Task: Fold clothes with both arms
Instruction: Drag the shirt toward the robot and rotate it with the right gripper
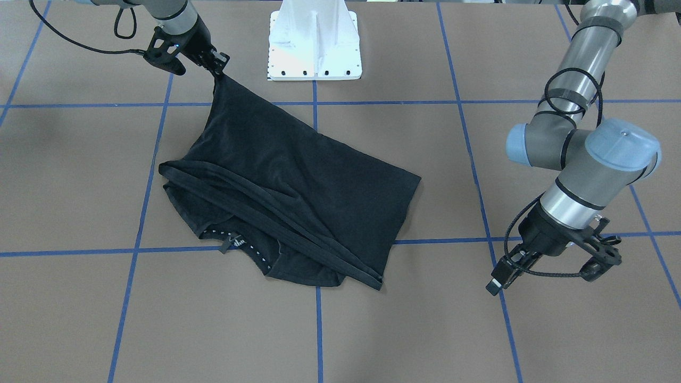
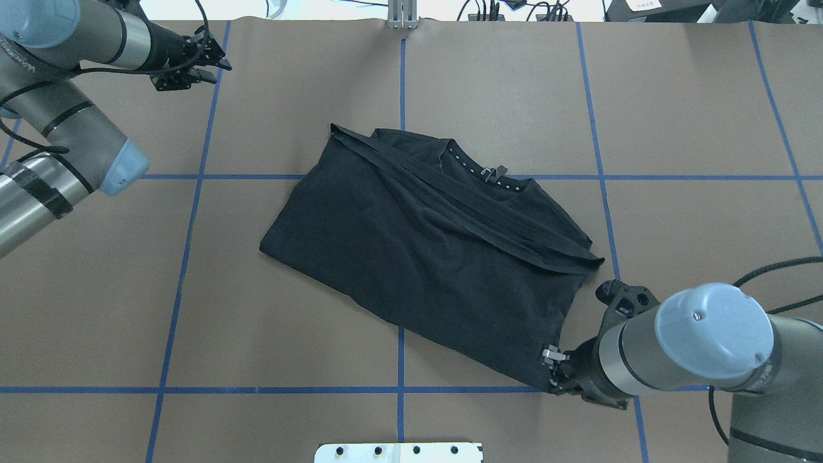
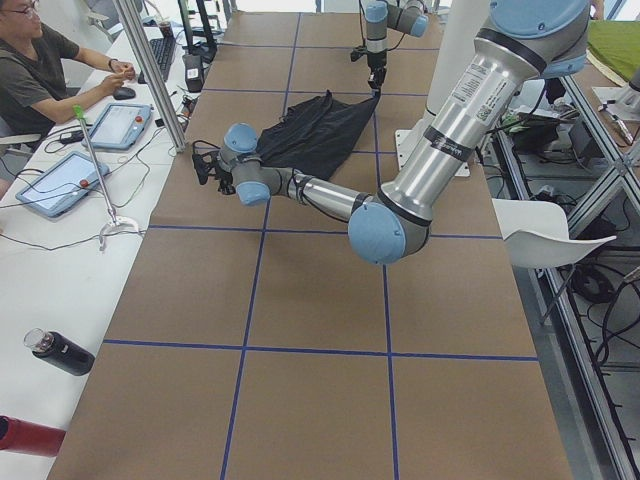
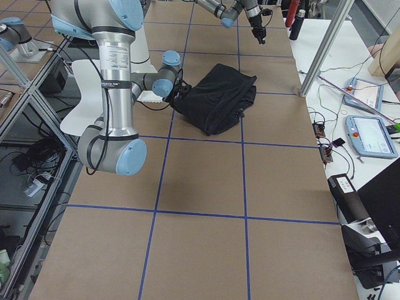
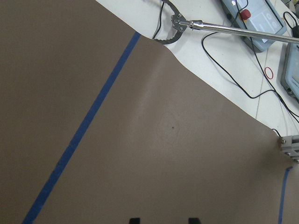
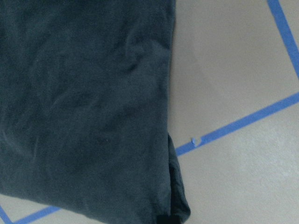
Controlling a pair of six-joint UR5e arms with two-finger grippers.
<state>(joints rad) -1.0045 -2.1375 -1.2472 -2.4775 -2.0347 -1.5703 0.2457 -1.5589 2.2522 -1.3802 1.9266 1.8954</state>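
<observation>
Seen from across the table, my right gripper (image 1: 218, 69) is closed on one corner of the black short-sleeved cloth T-shirt (image 1: 298, 186). It holds that corner taut toward the robot-side edge, near the white metal pedestal (image 1: 314, 42). The rest of the shirt lies rumpled around the middle of the brown blue-taped tabletop (image 1: 532, 330). My left gripper (image 1: 606, 252) hangs well apart from it, touching nothing.

From overhead the shirt looks roughly half folded. A hem band lies diagonally across it and the collar (image 2: 479, 171) is toward the far edge. The lift of my corner does not show here.

The side view from my left does show it, with the cloth tenting up to the far gripper.

My left wrist camera shows both fingertips (image 5: 134, 220) spread with nothing between them and bare tabletop below.

My right wrist camera shows cloth and tape only. The pinch itself is hidden.

I judge the shirt light, limp and likely to drag. The left gripper should pinch another corner at the hem, through both layers.
</observation>
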